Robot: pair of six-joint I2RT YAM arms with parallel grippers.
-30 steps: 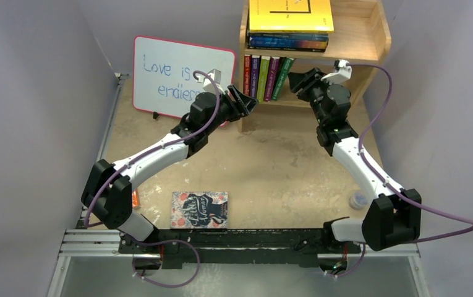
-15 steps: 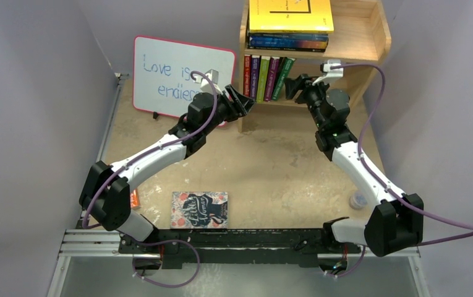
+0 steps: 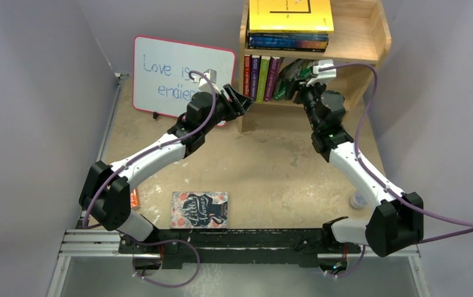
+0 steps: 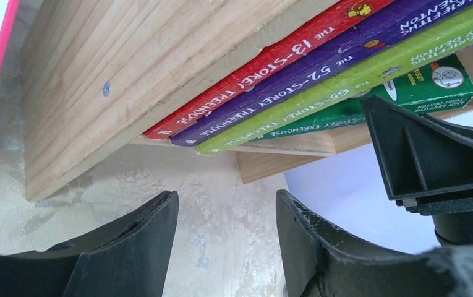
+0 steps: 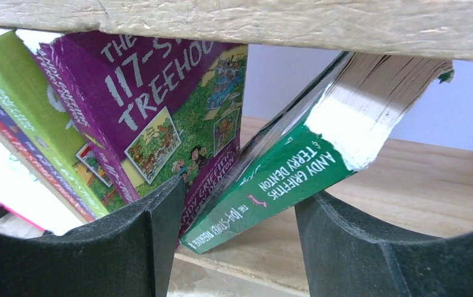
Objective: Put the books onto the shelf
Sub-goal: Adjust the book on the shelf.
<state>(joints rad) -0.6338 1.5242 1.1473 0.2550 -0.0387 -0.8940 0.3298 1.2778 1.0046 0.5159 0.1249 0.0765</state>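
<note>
The wooden shelf (image 3: 360,37) stands at the back right, with a yellow book (image 3: 290,13) and dark blue ones stacked on its top tier. Red, purple and green books (image 3: 263,77) stand on the lower tier. My right gripper (image 3: 290,73) reaches into that tier. In the right wrist view it (image 5: 246,192) is open, its jaws either side of the low end of a leaning green book (image 5: 283,179). My left gripper (image 3: 241,102) hangs open and empty by the shelf's left side panel (image 4: 116,68). The floral "Little Women" book (image 3: 200,209) lies flat near the front edge.
A pink-edged whiteboard (image 3: 172,74) leans left of the shelf, behind my left arm. A small round object (image 3: 358,200) lies at the right by my right arm. Something orange (image 3: 136,199) peeks from under my left arm. Purple walls close in both sides.
My right gripper has moved forward and left into the lower tier and the green book now leans further over. The left arm has barely moved.
</note>
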